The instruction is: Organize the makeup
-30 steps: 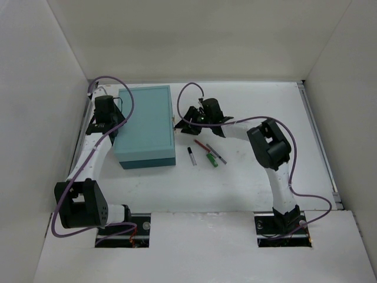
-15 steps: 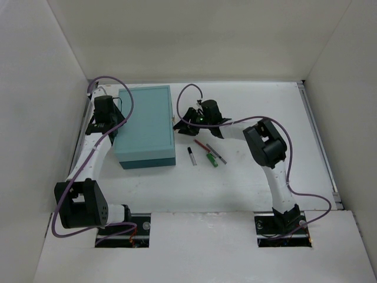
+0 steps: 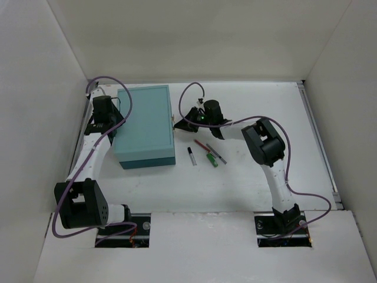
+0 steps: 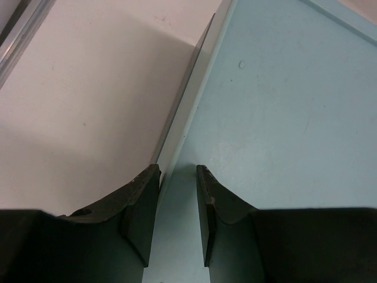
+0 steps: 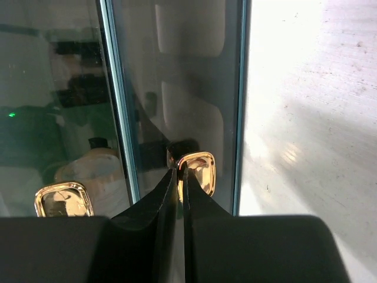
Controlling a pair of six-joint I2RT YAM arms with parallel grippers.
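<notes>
Right gripper [image 5: 181, 177]: clenched, fingers pressed flat together with no gap. The tips rest against a small gold metal clasp [image 5: 196, 168] on the glossy side of the large teal rectangular box [image 5: 177, 71]. A second gold clasp [image 5: 60, 198] sits at the lower left of the wrist view. In the overhead view this gripper [image 3: 178, 122] meets the box's right edge, centre frame.

Left gripper [image 4: 177, 171]: released, jaws a narrow gap apart and poised over the box's left rim; in the overhead view [image 3: 113, 125] it sits left of centre.

The makeup lies on the white table [image 3: 265, 106], just right of the box [image 3: 145, 127] and below the right gripper:
- thin red pencil [image 3: 200, 143]
- grey pencil [image 3: 216, 154]
- clear tube with a black cap [image 3: 192, 155]
- small green tube [image 3: 211, 159], touching the grey pencil
</notes>
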